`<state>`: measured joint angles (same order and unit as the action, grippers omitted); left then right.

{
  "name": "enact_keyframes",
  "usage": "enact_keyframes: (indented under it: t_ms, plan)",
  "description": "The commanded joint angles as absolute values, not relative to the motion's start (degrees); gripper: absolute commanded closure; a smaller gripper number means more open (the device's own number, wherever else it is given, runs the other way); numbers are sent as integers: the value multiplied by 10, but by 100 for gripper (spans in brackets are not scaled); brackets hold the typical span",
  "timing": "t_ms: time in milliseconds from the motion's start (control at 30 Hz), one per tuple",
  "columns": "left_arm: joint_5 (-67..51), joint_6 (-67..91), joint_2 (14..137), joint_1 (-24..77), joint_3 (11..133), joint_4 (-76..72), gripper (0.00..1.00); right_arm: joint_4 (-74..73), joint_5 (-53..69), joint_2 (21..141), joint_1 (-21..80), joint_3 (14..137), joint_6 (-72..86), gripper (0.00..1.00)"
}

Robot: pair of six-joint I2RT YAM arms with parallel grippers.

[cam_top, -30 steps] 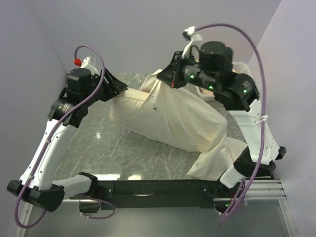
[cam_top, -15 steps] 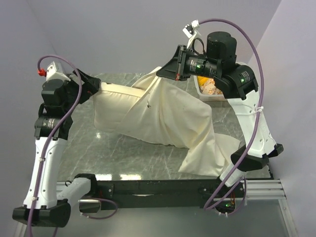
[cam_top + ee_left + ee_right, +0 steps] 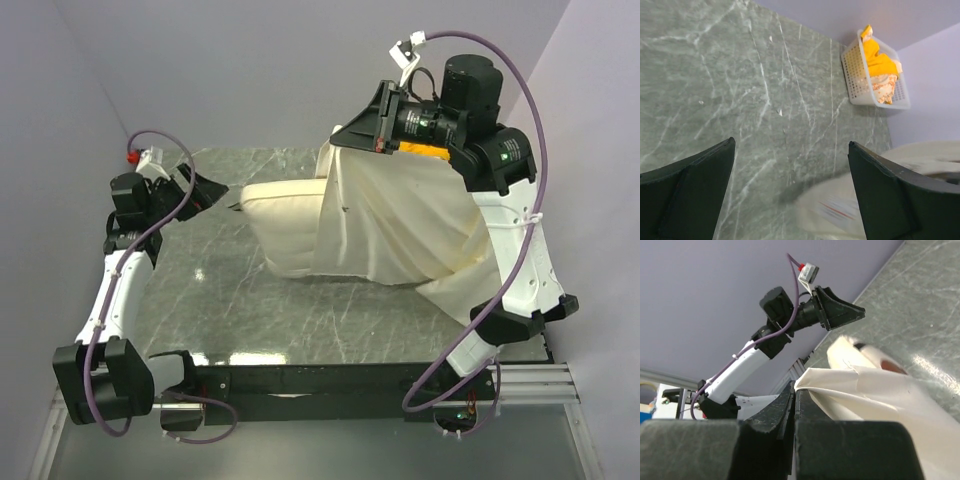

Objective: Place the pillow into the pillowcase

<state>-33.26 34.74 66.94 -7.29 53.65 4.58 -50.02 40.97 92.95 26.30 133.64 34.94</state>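
— What is held?
— The pillowcase (image 3: pixel 400 225) is pinched shut in the right gripper (image 3: pixel 340 140), upper right. The left gripper (image 3: pixel 222 195) is spread wide.
— And the pillow (image 3: pixel 285 215)?
— It is seen mid-frame, partly sleeved, left end exposed.

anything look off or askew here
The pillow is only part-way in the pillowcase, its bare end sticking out to the left, while the right pincer holds the case's edge lifted. Nothing looks spilled or damaged.

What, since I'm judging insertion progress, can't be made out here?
- Top view: the pillowcase covers one end of the pillow, hiding its depth inside.
- Left wrist view: the pillow's print is blurred, cut by the bottom edge.
- Right wrist view: the right hand, shut on the pillowcase edge, hides the cloth beneath.
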Motion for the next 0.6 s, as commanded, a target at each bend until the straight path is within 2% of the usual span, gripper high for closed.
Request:
enact_keyframes:
  t_ms: [0,133,233,367,467,567]
  plan:
    - [-359,370,654,-95,526,-68,1,-385,460,872,255,1357,365,100]
    - [-401,414,671,-96,505,-124,1,-387,461,856,252,1342,363,100]
    - [-491,480,702,-78,468,-242,4,-350,475,835,253,1314,386,100]
    - [-483,429,708,45,472,-220,7,-329,497,845,252,1329,417,100]
    - [-472,417,668,100,453,-242,5,-350,491,856,252,1346,411,100]
    - [-491,472,622,119,414,-300,4,-361,476,855,253,1332,396,100]
